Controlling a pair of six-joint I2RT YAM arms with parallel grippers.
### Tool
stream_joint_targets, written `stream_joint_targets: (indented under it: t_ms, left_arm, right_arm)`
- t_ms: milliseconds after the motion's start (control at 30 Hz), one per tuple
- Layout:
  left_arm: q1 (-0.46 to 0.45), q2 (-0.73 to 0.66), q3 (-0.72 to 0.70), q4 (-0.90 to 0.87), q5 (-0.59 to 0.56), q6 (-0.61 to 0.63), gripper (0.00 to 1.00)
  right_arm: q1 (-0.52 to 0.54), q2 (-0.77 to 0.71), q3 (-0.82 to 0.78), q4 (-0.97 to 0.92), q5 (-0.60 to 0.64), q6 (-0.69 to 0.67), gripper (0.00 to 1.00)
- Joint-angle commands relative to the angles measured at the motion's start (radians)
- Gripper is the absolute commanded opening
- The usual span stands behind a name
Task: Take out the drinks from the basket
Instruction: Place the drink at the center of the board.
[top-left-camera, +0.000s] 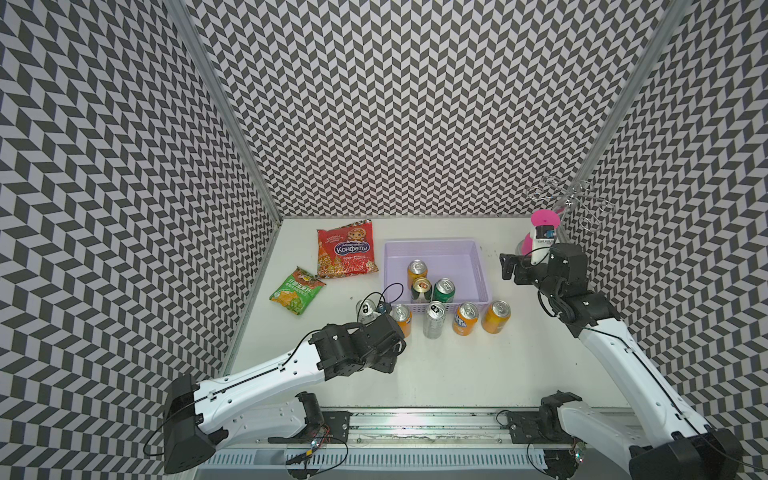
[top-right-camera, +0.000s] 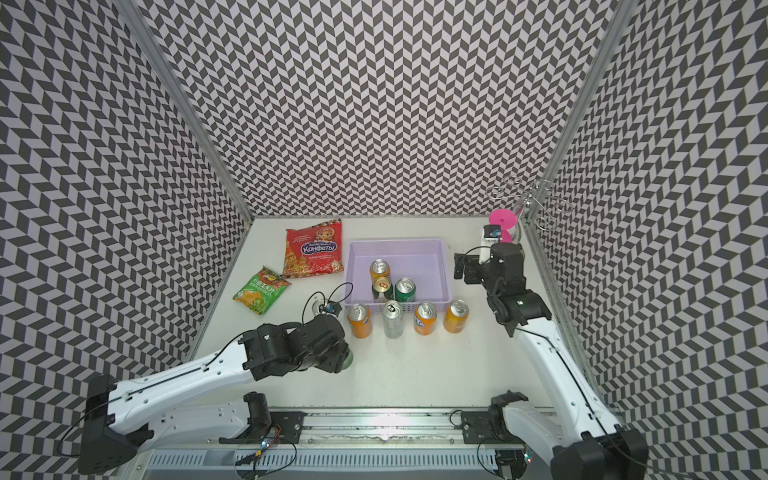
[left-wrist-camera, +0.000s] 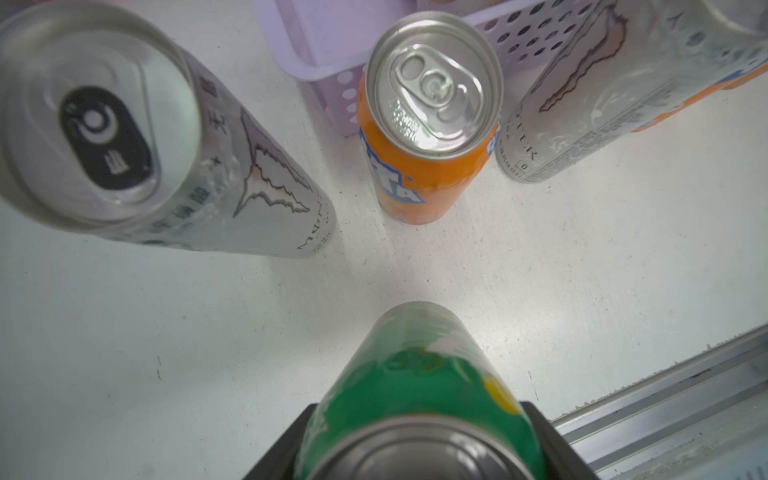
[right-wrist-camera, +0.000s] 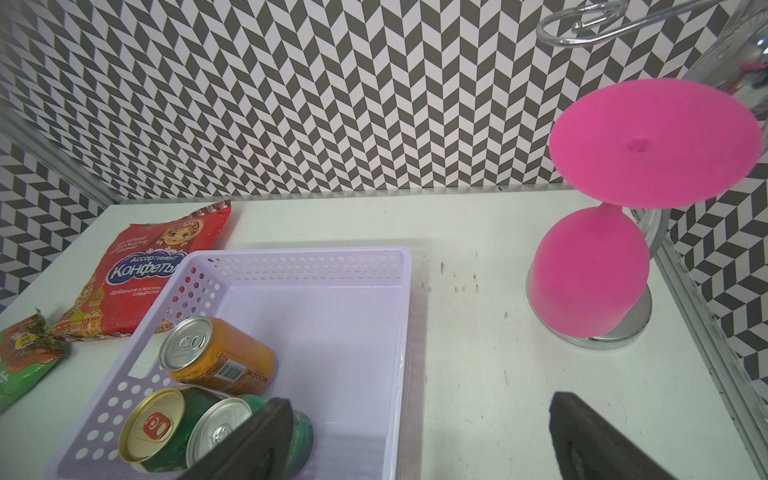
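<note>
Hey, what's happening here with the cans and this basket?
The robot is emptying the purple basket. Its left gripper holds a green can over the table, near five cans standing outside. An orange can, a gold-topped can and a second green can sit in the basket. The right gripper hangs open beside it.

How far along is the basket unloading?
Done: three orange cans and two silver cans stand on the table outside the basket. In hand: the left gripper holds a green can outside it. Left: the last orange can, a gold-topped can and the other green can sit inside; the right gripper is open, empty.
</note>
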Motion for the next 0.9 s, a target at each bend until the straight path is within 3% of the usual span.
stream_joint_targets:
  t_ms: [0,600,867]
  left_arm:
    - [-0.006,0.012,-0.023,0.083,-0.059,-0.035,0.5]
    - [-0.007,0.077,-0.089,0.144,-0.079,-0.038,0.58]
    - [-0.008,0.096,-0.087,0.15,-0.097,-0.034,0.68]
  right_arm:
    - [-0.003,-0.008,-0.005,0.049,0.01,-0.002,0.99]
    - [-0.003,-0.006,-0.008,0.054,0.007,-0.004,1.0]
    - [-0.003,-0.004,-0.008,0.057,0.006,-0.004,1.0]
